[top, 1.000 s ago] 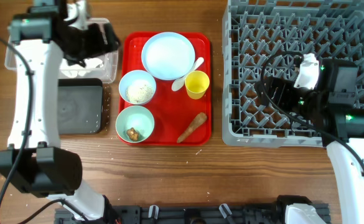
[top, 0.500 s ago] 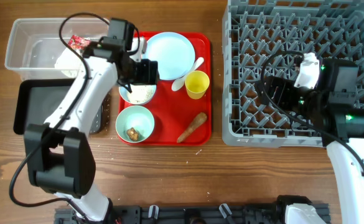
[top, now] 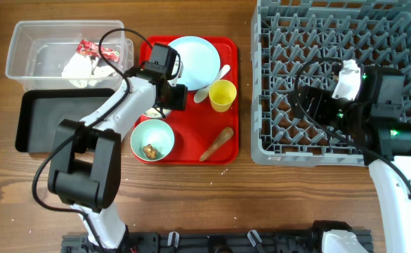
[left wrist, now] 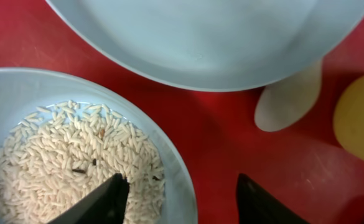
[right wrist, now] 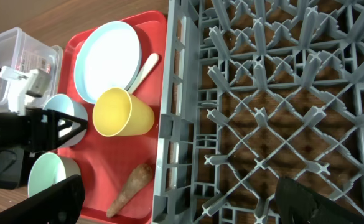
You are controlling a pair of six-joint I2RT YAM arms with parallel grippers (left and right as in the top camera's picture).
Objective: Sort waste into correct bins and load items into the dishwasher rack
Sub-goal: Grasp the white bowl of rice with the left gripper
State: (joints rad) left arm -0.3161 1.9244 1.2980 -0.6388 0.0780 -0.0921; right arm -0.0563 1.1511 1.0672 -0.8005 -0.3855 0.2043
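Observation:
My left gripper (top: 170, 98) (left wrist: 182, 199) is open and low over the pale-blue bowl (left wrist: 188, 186) of white rice (left wrist: 70, 155) on the red tray. One finger is over the rice and the other outside the right rim. The pale-blue plate (top: 194, 60), white spoon (top: 218, 76), yellow cup (top: 223, 95), mint-green bowl (top: 152, 138) with a brown lump (top: 149, 149), and carrot-shaped stick (top: 217, 143) lie on the tray. The red wrapper (top: 87, 48) and white napkin (top: 75, 69) lie in the clear tub (top: 22, 49). My right gripper (top: 310, 102) (right wrist: 182, 205) is open and empty over the grey rack (top: 331, 42).
The black tray (top: 50, 119) sits in front of the clear tub, left of the red serving tray (top: 191, 151). The rack fills the right side of the wooden table. The left arm stretches across the tub's and black tray's right edges.
My left arm has swung right from the clear tub to the red tray and come down over the rice bowl. The wrapper and napkin now show in the tub. The right arm has not moved.

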